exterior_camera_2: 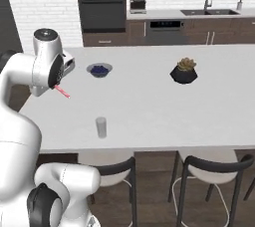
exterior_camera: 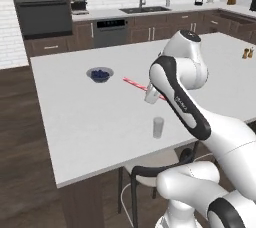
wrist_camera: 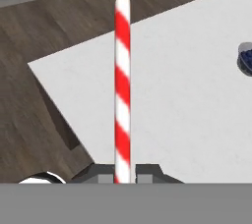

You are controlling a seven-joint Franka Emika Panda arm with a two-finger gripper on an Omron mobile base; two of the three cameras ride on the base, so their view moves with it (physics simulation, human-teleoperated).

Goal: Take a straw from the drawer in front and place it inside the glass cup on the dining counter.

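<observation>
Gripper pinches the straw at frame bottom, held over the dining counter. Glass cup sits lower center; the narrow mouth risks a miss or tipping.

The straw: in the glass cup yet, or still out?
Out. The straw is clamped in the pincer above the dining counter; the glass cup stands apart, nothing in it.

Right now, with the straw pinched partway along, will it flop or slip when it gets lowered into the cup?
The straw looks stiff: it sticks straight out from the pincer with no sag. It is thin and round, held only at one point partway along, so it could pivot or slip. The cup is small, tall and probably light, so a sideways knock may tip it.
</observation>
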